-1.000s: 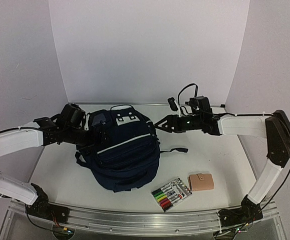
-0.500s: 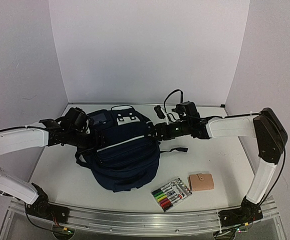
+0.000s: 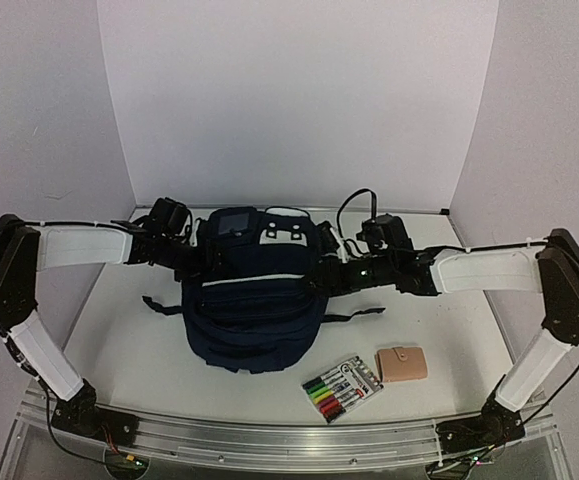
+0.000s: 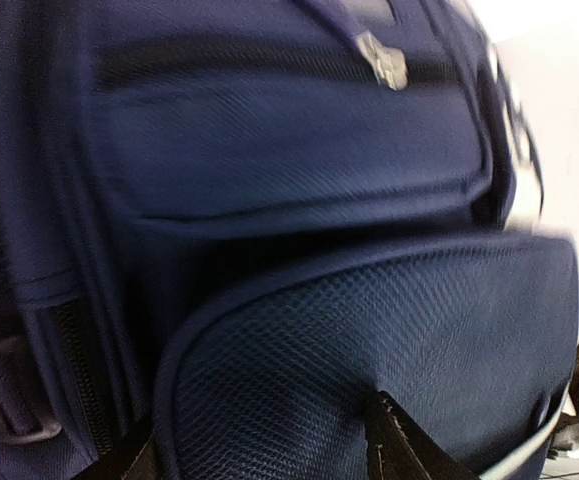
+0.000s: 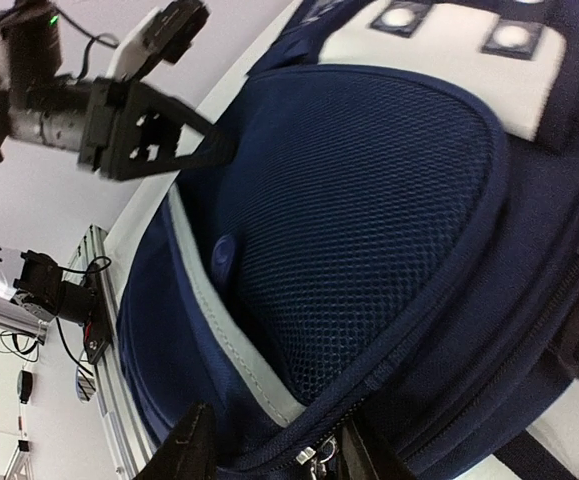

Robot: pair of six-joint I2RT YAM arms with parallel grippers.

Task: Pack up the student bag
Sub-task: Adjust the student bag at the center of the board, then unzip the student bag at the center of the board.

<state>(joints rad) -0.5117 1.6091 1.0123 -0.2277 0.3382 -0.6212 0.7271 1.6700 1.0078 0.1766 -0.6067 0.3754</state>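
Note:
The student bag (image 3: 252,305), navy with grey patches on top, stands in the middle of the table between both arms. My left gripper (image 3: 207,262) presses into its left side. In the left wrist view the bag's mesh pocket (image 4: 369,340) bulges between the two fingertips of the left gripper (image 4: 264,440), which dent the fabric. My right gripper (image 3: 321,278) is at the bag's right side. Its fingers straddle a navy seam and a metal zipper pull (image 5: 319,458), so the right gripper (image 5: 274,450) is closed on the fabric.
A pack of coloured markers (image 3: 342,388) and a tan wallet (image 3: 402,364) lie on the table in front of the bag, to the right. Dark straps (image 3: 354,316) trail from the bag onto the table. White walls enclose the back and sides.
The left arm has swung inward and the right gripper has moved slightly toward the front against the bag's sides, with jaws narrowing onto the fabric. The bag has been squared up and shifted to the right.

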